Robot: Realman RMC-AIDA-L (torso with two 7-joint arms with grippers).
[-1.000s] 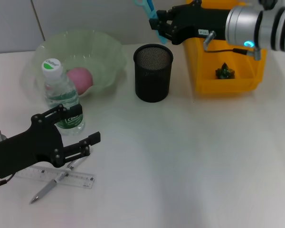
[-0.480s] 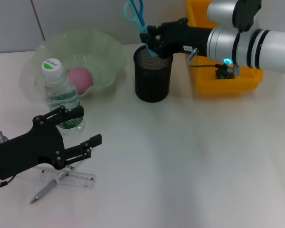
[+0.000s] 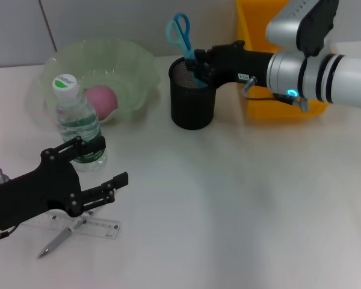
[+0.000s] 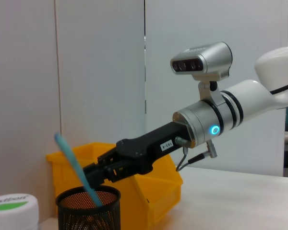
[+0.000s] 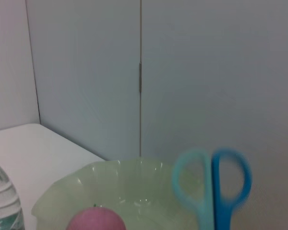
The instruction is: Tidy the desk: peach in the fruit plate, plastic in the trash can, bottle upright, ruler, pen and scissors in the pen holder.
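You get even, bright, diffuse light in all three views, no hard glare. Shadows on the desk (image 3: pixel 240 198) are soft and faint, pooling under the left gripper (image 3: pixel 102 168) and beside the pen holder (image 3: pixel 193 96) under the right gripper (image 3: pixel 200 65). Head view is sharp across the frame. In the right wrist view, the scissors (image 5: pixel 213 189) held close to that gripper are blurred, the fruit plate (image 5: pixel 62 201) beyond slightly soft. A blue indicator light (image 4: pixel 215 130) glows on the right arm.

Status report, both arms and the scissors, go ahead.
Right gripper shut on scissors, blades inside pen holder. Left gripper open above ruler and pen. Nothing blocking.
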